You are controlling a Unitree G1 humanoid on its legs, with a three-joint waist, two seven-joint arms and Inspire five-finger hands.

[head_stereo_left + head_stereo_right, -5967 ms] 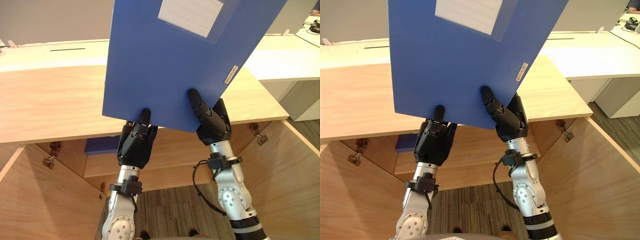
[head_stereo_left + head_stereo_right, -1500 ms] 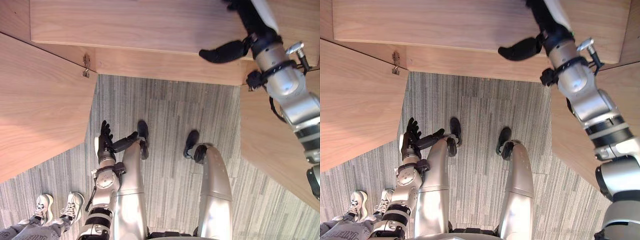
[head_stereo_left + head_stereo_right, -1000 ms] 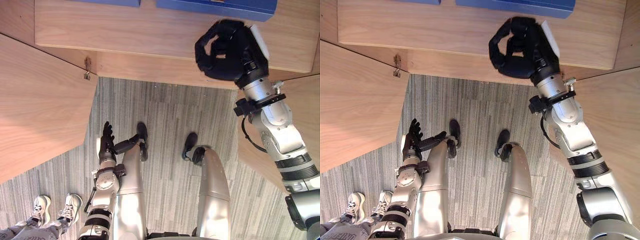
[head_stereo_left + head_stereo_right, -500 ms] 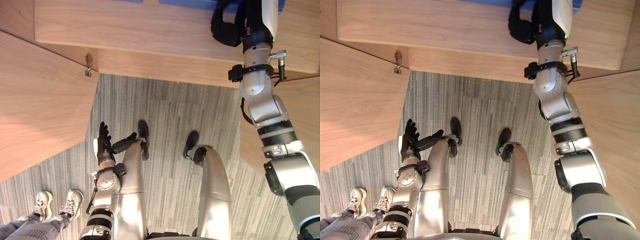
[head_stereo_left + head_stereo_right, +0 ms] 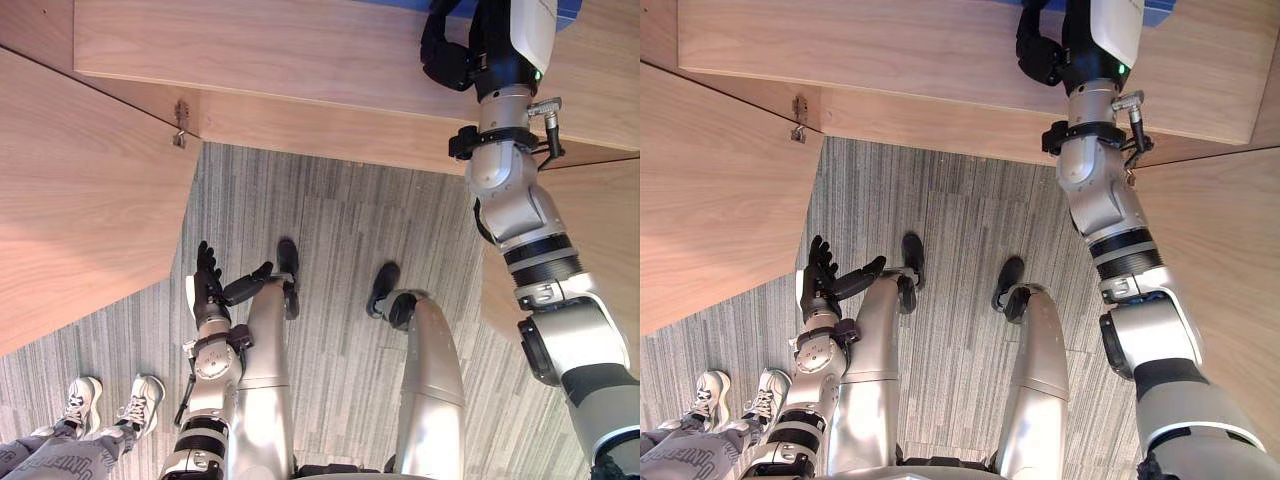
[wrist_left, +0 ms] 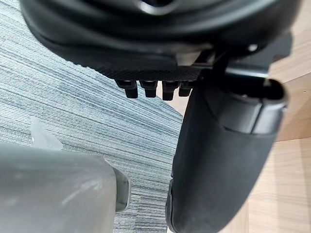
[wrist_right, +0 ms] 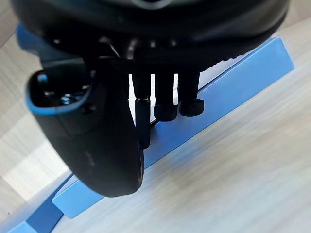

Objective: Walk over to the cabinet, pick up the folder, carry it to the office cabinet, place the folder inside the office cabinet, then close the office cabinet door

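Past the right hand (image 5: pixel 1048 48), the folder (image 7: pixel 233 90) runs off the edge, and the thumb covers part. Near the left hand (image 5: pixel 208 285), a person (image 5: pixel 85 405) is cut off to shoes and legs.

The right arm (image 5: pixel 520 215) and the left arm (image 5: pixel 205 400) are rounded silver-grey shells, broken by black bands at the joints. The right hand (image 5: pixel 470 45) is dark with a white cover (image 5: pixel 527 25) on its back. The left hand (image 5: pixel 208 285) is dark too, with a pale strip along one edge.

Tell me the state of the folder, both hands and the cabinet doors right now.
folder: flat on the cabinet shelf
right hand: closed, at the folder
left hand: open, empty, above the carpet
left door: open
right door: open
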